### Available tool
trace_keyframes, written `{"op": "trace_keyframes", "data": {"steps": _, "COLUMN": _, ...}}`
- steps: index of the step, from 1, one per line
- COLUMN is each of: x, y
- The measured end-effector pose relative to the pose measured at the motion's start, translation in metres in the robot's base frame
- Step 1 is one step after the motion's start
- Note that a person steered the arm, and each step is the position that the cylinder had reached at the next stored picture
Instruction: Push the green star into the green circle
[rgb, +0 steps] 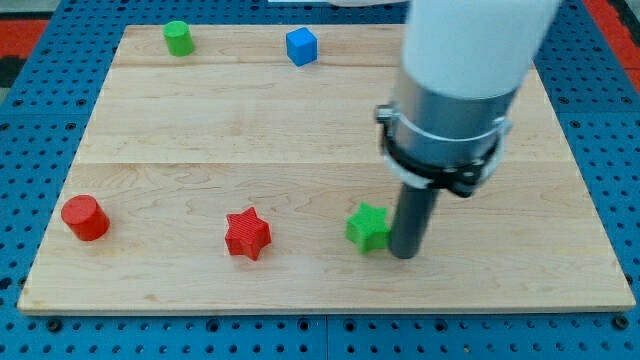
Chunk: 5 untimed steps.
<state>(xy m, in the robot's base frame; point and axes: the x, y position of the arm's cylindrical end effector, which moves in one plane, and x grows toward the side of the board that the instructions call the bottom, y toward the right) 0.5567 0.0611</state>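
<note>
The green star (367, 226) lies on the wooden board (320, 130) at the lower middle-right. My tip (403, 254) stands right against the star's right side, touching or nearly touching it. The green circle (179, 38), a short green cylinder, stands near the board's top left corner, far from the star. The white and grey arm body hangs over the board's upper right.
A blue cube (301, 46) stands near the top edge, right of the green circle. A red star (247, 234) lies left of the green star. A red cylinder (85, 218) stands near the left edge. Blue pegboard surrounds the board.
</note>
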Motion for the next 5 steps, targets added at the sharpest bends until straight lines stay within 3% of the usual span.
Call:
{"op": "trace_keyframes", "data": {"steps": 1, "x": -0.036, "y": -0.069}}
{"op": "trace_keyframes", "data": {"steps": 3, "x": -0.085, "y": -0.121}}
{"op": "trace_keyframes", "data": {"steps": 5, "x": -0.168, "y": -0.137}}
